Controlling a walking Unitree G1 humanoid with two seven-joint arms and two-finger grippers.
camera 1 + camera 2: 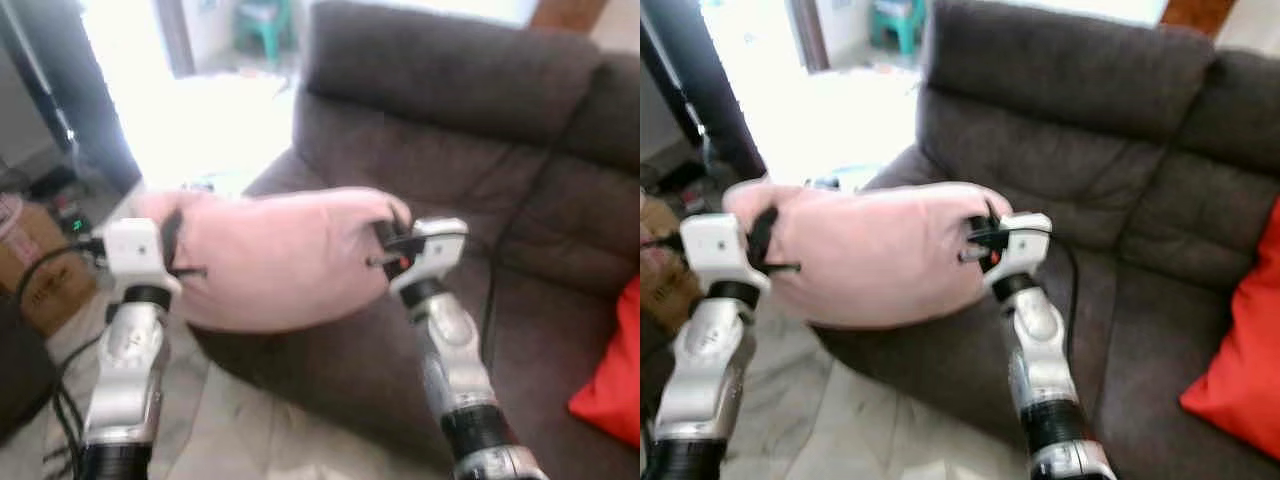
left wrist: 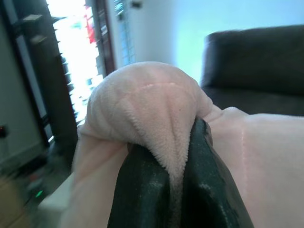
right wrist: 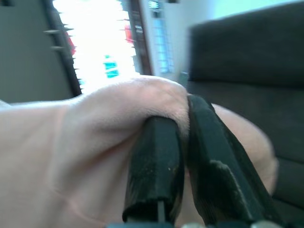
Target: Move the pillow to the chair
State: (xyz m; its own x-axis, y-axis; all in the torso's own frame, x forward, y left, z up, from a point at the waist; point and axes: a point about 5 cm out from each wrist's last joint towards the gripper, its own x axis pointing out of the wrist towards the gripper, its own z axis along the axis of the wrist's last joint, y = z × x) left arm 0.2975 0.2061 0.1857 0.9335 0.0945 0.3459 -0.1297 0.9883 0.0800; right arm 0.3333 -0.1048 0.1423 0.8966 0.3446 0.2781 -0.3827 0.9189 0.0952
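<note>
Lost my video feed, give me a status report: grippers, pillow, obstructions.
Left gripper shut on soft pink plush pillow, right gripper shut on its opposite end. Pillow held up above dark brown fabric sofa. Cardboard box on floor at left.

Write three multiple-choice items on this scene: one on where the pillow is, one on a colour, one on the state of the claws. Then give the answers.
1. Where is the pillow?
A. flat on the floor
B. held up between the two claws in front of the sofa
C. on a green chair

2. What colour is the cushion on the sofa seat at the robot's right?
A. red
B. blue
C. white

3. How are the claws?
A. both open
B. only the left one shut
C. both shut on the pillow

Answers:
1 B: the pink pillow hangs between the left claw and right claw, before the brown sofa.
2 A: the cushion is red.
3 C: each wrist view shows fabric pinched between black fingers.
</note>
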